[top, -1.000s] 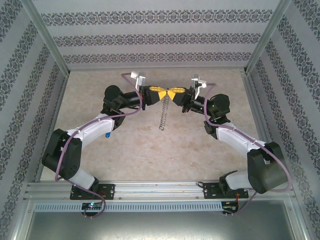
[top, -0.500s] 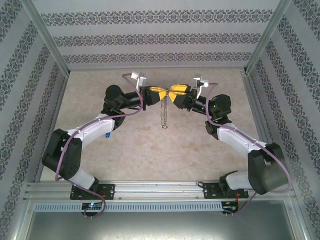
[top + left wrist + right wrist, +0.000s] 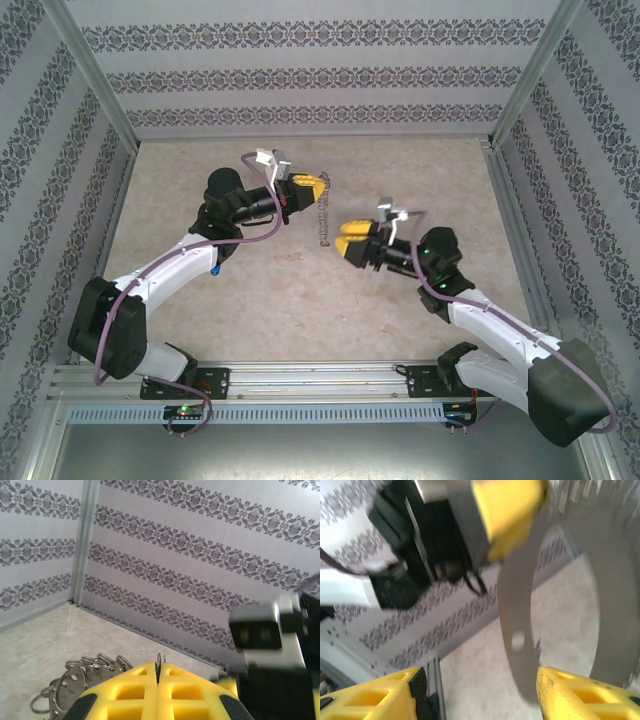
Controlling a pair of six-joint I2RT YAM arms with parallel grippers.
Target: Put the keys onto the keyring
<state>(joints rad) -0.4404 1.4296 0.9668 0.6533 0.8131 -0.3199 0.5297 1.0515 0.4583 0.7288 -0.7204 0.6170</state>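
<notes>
Because your left gripper (image 3: 317,184) is pinched fully together on the keyring (image 3: 322,214), the ring is carried off the table (image 3: 300,310) with its chain (image 3: 322,228) dangling free below the fingers. In the left wrist view the thin wire stands up through the seam between the yellow pads (image 3: 130,692), and a bunch of small rings and holed tags (image 3: 75,680) hangs off to one side. That grip looks chosen to present the loop in open air, where a second tool can get at it.

Your right gripper (image 3: 341,240) stands with its jaws apart and nothing between them, just beside the chain but not touching it. Its own camera looks past its spread fingers (image 3: 385,692) at the blurred grey loop of the keyring (image 3: 516,630) close ahead.

A small blue thing (image 3: 214,270), probably the key's head, lies on the table just beside the left forearm (image 3: 180,262), well apart from the ring. Judging by that, no key is threaded yet; you would need the free right gripper to fetch it.
</notes>
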